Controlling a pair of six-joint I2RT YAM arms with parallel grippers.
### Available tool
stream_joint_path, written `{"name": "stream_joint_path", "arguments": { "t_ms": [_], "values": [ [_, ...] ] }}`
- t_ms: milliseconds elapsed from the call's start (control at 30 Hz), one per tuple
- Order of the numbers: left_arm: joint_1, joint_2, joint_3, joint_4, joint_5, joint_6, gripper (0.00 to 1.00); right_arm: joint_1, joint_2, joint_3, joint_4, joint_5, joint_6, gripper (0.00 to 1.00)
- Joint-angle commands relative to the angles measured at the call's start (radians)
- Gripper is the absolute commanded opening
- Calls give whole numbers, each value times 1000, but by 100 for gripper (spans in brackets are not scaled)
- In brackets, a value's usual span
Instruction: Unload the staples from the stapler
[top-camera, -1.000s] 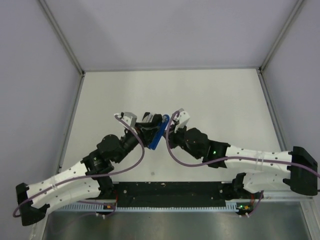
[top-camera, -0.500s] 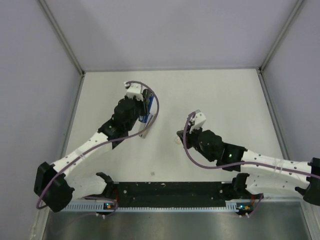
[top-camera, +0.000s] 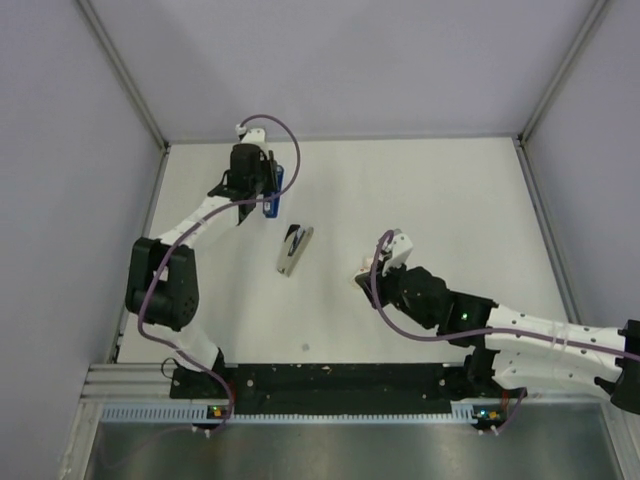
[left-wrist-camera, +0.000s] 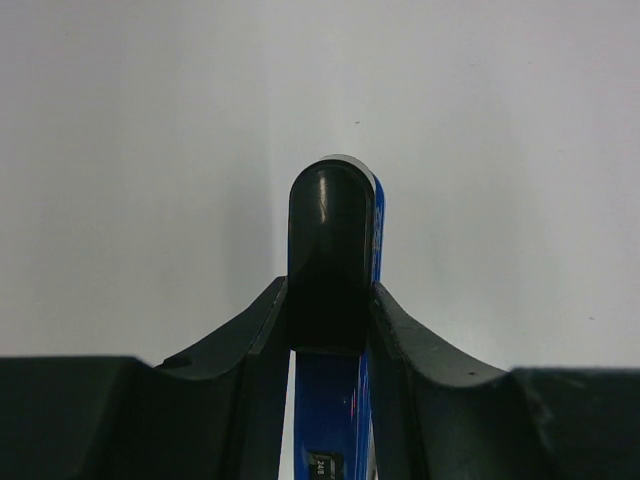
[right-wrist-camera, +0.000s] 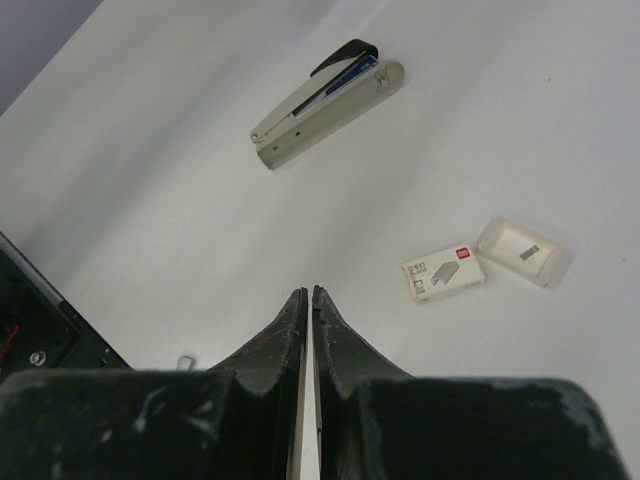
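Observation:
There are two staplers. A blue one (left-wrist-camera: 335, 410) with a rounded black end (left-wrist-camera: 332, 230) sits between the fingers of my left gripper (left-wrist-camera: 330, 295), which is shut on it. In the top view that gripper (top-camera: 268, 185) is far back on the left, with the blue stapler (top-camera: 271, 207) sticking out. The silver-grey stapler, with a black tip and some blue inside, lies flat on the table (right-wrist-camera: 325, 100). My right gripper (right-wrist-camera: 309, 292) hovers right of the grey stapler, shut with nothing in it.
A small white staple box (right-wrist-camera: 443, 274) and a whitish open tray (right-wrist-camera: 523, 252) lie side by side near the right gripper's fingertips. A tiny metal piece (right-wrist-camera: 185, 362) lies near the black base strip (top-camera: 340, 380). Grey walls enclose the white table (top-camera: 450, 200).
The left arm swung from the middle to the far back left, carrying the blue stapler. The grey stapler now lies alone on the table. The right arm drew back to the right.

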Motion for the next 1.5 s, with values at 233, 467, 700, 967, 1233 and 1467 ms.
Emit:
{"name": "stream_joint_path", "arguments": {
  "t_ms": [233, 467, 700, 967, 1233, 1467],
  "values": [
    [174, 226, 184, 28, 93, 44, 0, -11, -71, -38, 19, -76, 31, 9],
    [178, 323, 312, -141, 21, 111, 2, -9, -91, -52, 19, -68, 23, 13],
    [180, 382, 350, -186, 5, 147, 21, -9, -85, -55, 19, -73, 31, 18],
    [180, 387, 344, -195, 4, 153, 35, -11, -82, -58, 19, -76, 42, 23],
    [175, 240, 303, -167, 48, 98, 98, -9, -56, -53, 23, -83, 49, 28],
    [146, 19, 164, -138, 149, -25, 98, -9, -26, -47, 45, -103, 56, 30]
  ]
}}
